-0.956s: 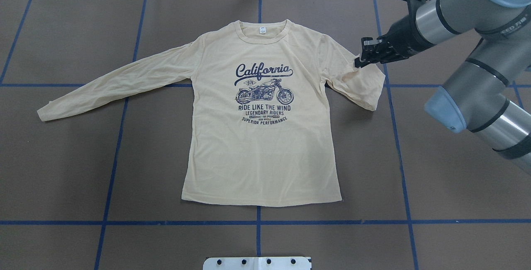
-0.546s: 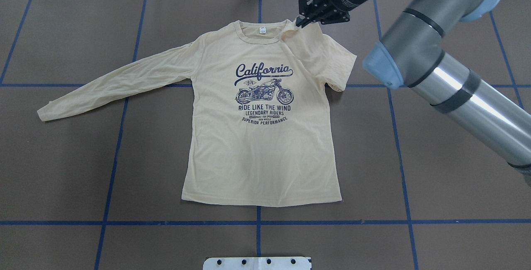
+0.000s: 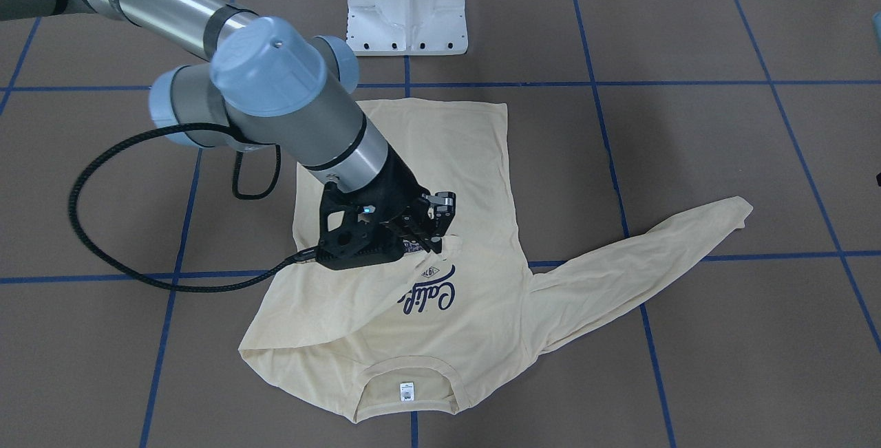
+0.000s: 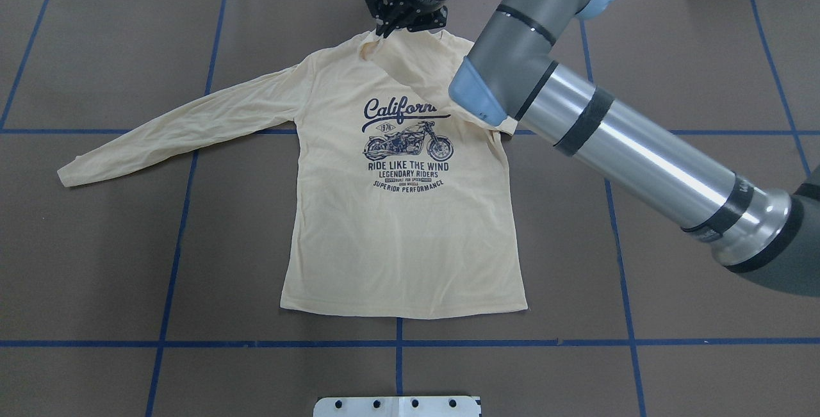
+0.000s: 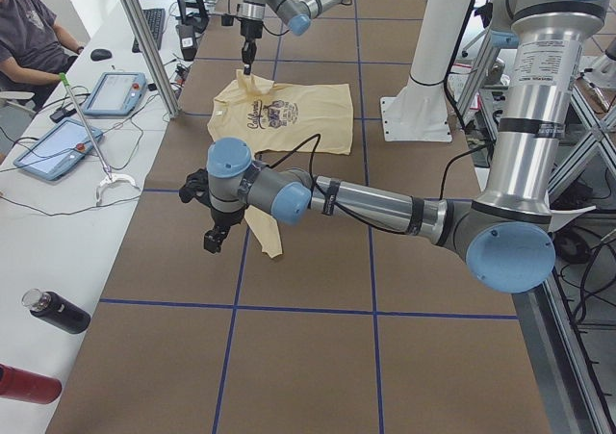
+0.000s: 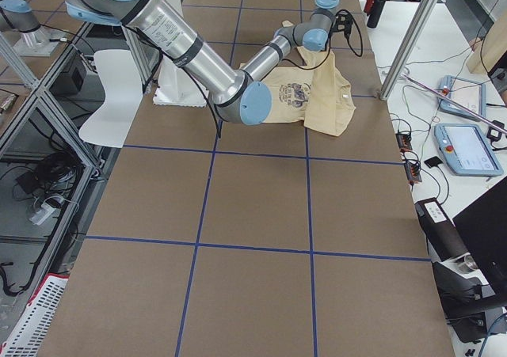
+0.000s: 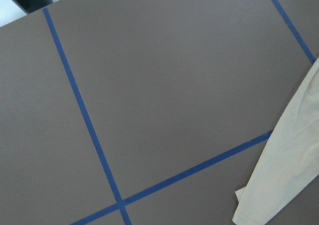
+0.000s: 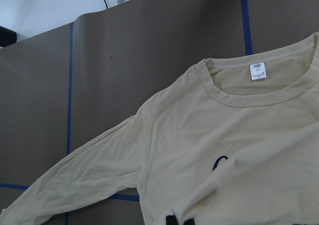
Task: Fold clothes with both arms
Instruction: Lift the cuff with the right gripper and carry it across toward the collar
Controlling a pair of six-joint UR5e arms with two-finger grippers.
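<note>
The pale cream-yellow T-shirt (image 4: 397,244) lies print-up and flat on the brown table, collar towards the far edge. My right gripper (image 4: 383,31) is shut on the cuff of the shirt's right sleeve (image 4: 423,65). It holds the cuff just above the collar, so the sleeve drapes diagonally across the chest. In the front-facing view the right gripper (image 3: 437,241) pinches that cuff over the print. The left sleeve (image 4: 173,129) stretches out flat. My left gripper (image 5: 212,242) hovers beside that sleeve's cuff (image 7: 279,185); I cannot tell whether it is open or shut.
The white pedestal base (image 3: 406,14) stands at the table's near edge. Blue tape lines (image 4: 397,343) divide the brown table into squares. A side table along the far edge carries tablets (image 5: 113,92) and bottles (image 5: 58,311), with a person (image 5: 29,30) seated there.
My right gripper has carried the right sleeve's cuff from beside the shirt up and leftward to the collar. The sleeve now covers the end of the print's top word.
</note>
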